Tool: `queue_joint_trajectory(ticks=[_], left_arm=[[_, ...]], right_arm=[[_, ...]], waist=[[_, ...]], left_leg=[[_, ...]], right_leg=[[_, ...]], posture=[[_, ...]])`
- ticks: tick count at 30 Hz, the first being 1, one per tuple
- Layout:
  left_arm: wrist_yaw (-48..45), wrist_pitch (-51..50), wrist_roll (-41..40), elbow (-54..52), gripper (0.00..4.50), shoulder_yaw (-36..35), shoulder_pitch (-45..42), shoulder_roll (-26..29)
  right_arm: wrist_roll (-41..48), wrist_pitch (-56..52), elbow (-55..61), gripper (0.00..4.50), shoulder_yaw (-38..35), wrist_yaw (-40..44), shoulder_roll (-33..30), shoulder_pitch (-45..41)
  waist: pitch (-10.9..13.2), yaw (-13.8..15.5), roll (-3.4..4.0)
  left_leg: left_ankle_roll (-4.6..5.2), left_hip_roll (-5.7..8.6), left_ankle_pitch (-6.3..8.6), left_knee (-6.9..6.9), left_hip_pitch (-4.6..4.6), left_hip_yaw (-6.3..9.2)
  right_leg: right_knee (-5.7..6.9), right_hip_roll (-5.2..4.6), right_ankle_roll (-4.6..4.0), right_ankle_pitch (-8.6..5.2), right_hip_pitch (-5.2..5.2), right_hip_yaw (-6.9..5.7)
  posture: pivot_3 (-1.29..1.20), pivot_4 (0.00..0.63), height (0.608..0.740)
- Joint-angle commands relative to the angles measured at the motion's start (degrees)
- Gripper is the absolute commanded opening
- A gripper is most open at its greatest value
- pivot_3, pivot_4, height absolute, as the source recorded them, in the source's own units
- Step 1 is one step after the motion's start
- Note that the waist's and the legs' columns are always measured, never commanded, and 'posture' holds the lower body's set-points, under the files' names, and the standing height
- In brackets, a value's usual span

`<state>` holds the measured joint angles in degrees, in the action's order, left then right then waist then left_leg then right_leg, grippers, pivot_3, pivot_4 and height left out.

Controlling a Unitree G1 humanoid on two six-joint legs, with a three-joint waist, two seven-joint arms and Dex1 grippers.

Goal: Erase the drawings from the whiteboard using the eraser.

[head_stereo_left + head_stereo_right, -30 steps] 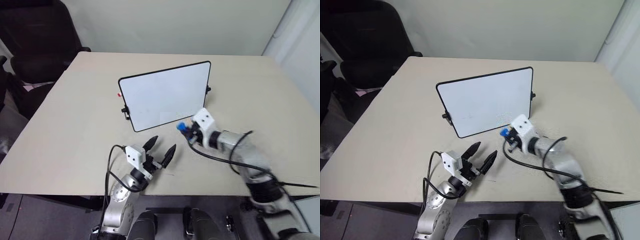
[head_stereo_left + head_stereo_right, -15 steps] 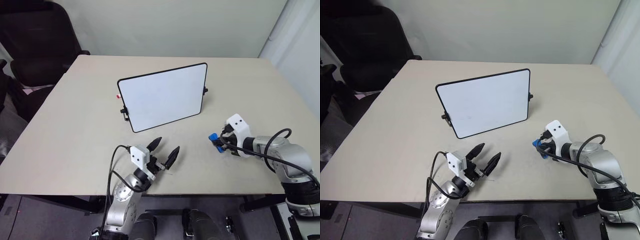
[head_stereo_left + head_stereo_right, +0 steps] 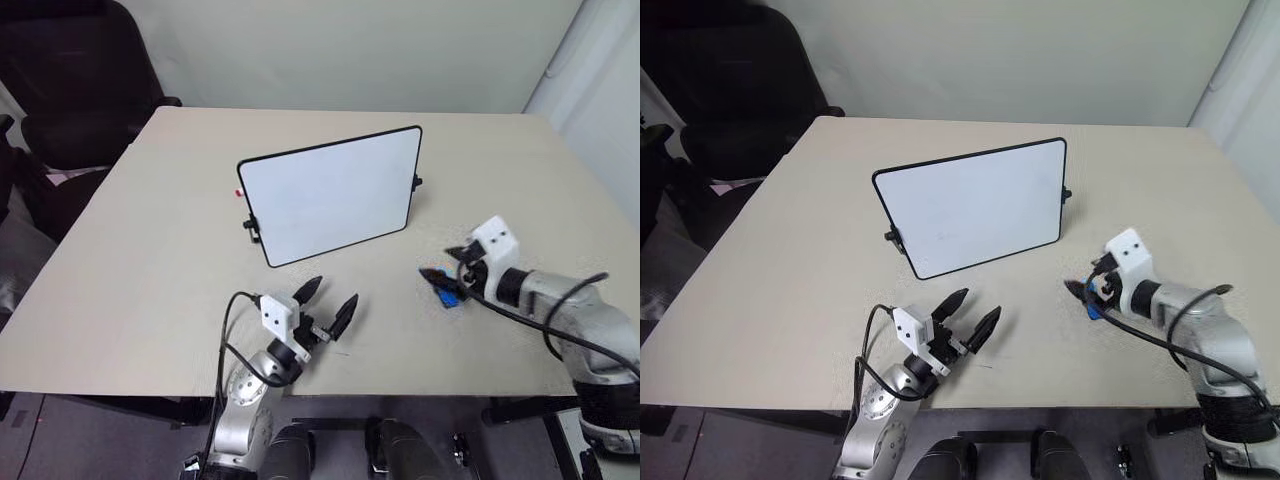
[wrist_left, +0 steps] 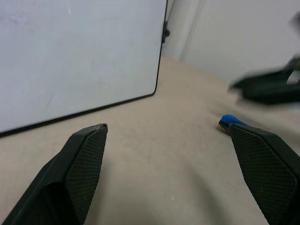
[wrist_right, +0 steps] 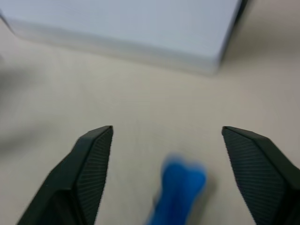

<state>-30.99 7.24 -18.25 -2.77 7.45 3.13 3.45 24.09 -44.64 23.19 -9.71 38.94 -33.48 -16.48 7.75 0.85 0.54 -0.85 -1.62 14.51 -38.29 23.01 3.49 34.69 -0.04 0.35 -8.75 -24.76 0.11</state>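
Eraser down on the table, both of your claws spread wide and empty.

You have one whiteboard [image 3: 330,195] standing propped near the middle of the table [image 3: 150,250], its face turned toward you and angled a little to your right; its surface looks clean, with no marks you can make out. A small red object [image 3: 238,192] peeks out at its left edge, and one black chair [image 3: 70,80] stands off the table's far left corner. One blue eraser [image 3: 446,292] lies flat on the table to the right of the board, well apart from it. Its long axis runs roughly toward your right gripper [image 3: 452,272], whose fingers straddle it without touching. Your left gripper [image 3: 328,302] hovers near the table's front edge, below the board, nothing between its fingers. Nothing stands between either claw and the board.
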Motion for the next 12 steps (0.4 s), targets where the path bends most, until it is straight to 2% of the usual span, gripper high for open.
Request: queue_joint_trajectory(ticks=[1,5,12], left_arm=[[-0.08,0.56,-0.46,-2.60,4.50,0.23,0.49,-0.25],[0.04,0.64,-0.53,-2.96,4.50,0.01,0.77,-0.06],[-0.43,1.36,-0.87,-2.99,4.50,-1.06,0.09,0.71]], right_arm=[[5.83,3.82,4.95,3.92,-2.73,0.52,3.83,2.17],[2.94,18.56,6.05,3.92,-1.02,-1.29,11.77,5.73],[1.83,21.40,1.12,3.92,2.59,-3.50,15.60,6.35]], waist=[[-0.01,-0.02,-0.02],[0.00,-0.07,0.00],[-0.01,-0.24,-0.01]], left_leg=[[0.07,-0.02,0.05,0.00,-0.05,-0.07],[0.16,-0.06,0.10,-0.03,-0.12,-0.32],[0.29,-0.10,0.19,-0.27,-0.24,-0.39]], right_leg=[[0.00,0.05,-0.01,-0.03,0.02,0.05],[0.02,0.15,-0.01,-0.05,0.01,0.15],[0.23,0.10,-0.05,-0.01,0.04,0.35]], posture=[[0.00,0.150,0.740],[0.00,0.150,0.740],[0.00,0.150,0.740]])
